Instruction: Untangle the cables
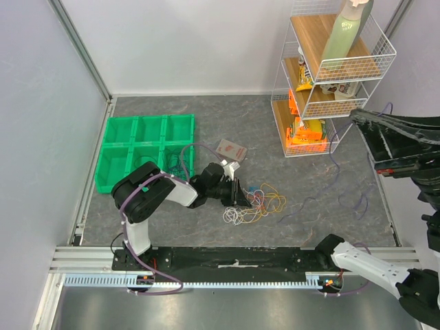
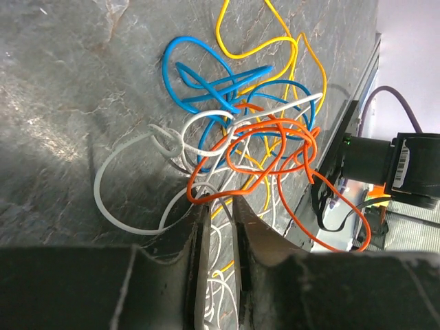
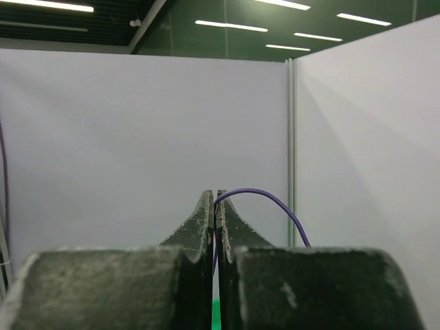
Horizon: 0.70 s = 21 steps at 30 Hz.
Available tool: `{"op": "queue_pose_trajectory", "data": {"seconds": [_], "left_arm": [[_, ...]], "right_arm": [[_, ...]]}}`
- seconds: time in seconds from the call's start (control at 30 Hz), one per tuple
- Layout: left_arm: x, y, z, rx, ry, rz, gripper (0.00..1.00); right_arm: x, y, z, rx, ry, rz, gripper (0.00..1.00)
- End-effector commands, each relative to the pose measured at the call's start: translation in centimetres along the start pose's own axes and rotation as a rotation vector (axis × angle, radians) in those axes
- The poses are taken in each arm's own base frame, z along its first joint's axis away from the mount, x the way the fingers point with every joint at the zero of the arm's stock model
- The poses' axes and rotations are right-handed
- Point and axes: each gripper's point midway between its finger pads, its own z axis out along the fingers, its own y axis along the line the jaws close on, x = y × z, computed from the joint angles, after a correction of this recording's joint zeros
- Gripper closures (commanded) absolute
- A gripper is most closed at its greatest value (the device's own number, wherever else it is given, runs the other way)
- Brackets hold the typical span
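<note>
top view, cables: the bunch (image 1: 258, 204) lies mid-desk (image 1: 206, 124), just ahead of the left arm; the purple cable (image 1: 335, 161) lies apart from it, running up to the right.
top view, left end effector (image 1: 242, 194): down at the bunch's left rim.
top view, right end effector (image 1: 356, 115): raised high by the wire rack (image 1: 285, 89), with the purple cable hanging from it.
top view, room: green tray (image 1: 132, 141) sits back-left, well apart; bare desk to the right of the bunch; near rail close.
left wrist, strands: orange-red cable (image 2: 268, 127) crosses the fingertips, interlaced with the white cable (image 2: 113, 213), blue cable (image 2: 199, 69) and yellow cable (image 2: 275, 45).
left wrist, left end effector (image 2: 220, 227): jaws nearly together with a slim gap and white strands running through it; can't tell if anything is pinched.
left wrist, edge: the desk's near edge lies just past the bunch.
right wrist, right end effector (image 3: 215, 206): clenched on the purple cable (image 3: 271, 198), which arches out of the tips; only walls behind.
step: likely anchoring the bunch on the left while the purple cable is drawn away.
next: needs a firm pinch on a single strand, then a pull toward bare desk, away from the rail; the whole bunch may drag along.
</note>
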Motion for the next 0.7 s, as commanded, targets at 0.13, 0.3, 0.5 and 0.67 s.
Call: {"op": "queue_pose_trajectory", "data": {"seconds": [0.13,0.3,0.5,0.67], "left_arm": [[-2.8,-9.4,-4.3,0.272,-0.083,0.232,0.52],[-4.1,-15.9,-8.9,0.387,-0.151,0.431,0.34],[-4.4,-22.2,-13.8,0.456,-0.292,0.703,0.20],[-5.5,-25.5,-15.2,0.389,-0.499,0.889,0.07]], "right_arm": [[13.0,-6.2,-4.0,0.241,0.276,0.024,1.00],[17.3,-7.1,-6.7,0.285,0.373,0.052,1.00],[19.3,-7.0,-8.4,0.292,0.426,0.068,1.00],[20.3,-6.6,-8.6,0.274,0.444,0.106,1.00]]}}
